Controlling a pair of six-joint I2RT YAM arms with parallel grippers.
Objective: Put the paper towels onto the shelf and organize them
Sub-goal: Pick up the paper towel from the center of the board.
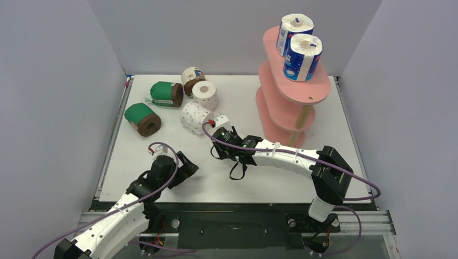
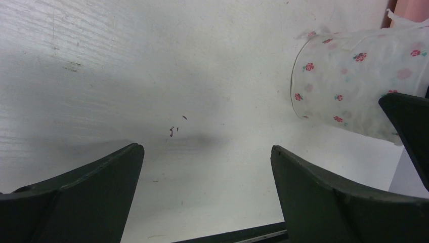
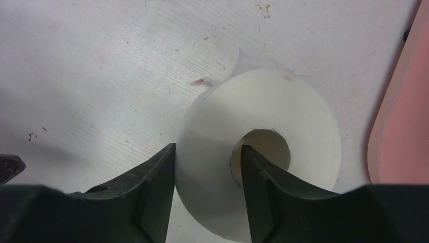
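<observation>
A white paper towel roll (image 3: 303, 111) stands on end on the table beside the pink shelf (image 3: 404, 126). My right gripper (image 3: 207, 147) is closing on its wall, one finger inside the core and the other against the outside. In the left wrist view this pink-dotted roll (image 2: 349, 81) shows with a right finger (image 2: 410, 121) beside it. From above, the right gripper (image 1: 227, 141) hides it. My left gripper (image 2: 205, 148) is open over bare table, near the front (image 1: 186, 164). Two blue-white rolls (image 1: 295, 29) (image 1: 302, 56) stand on the shelf's (image 1: 318, 89) top tier.
Loose on the table's back left lie two green-wrapped rolls (image 1: 166, 93) (image 1: 141, 118), a cream-wrapped roll (image 1: 192, 77) and two pink-dotted white rolls (image 1: 205, 94) (image 1: 194, 116). White walls enclose the table on three sides.
</observation>
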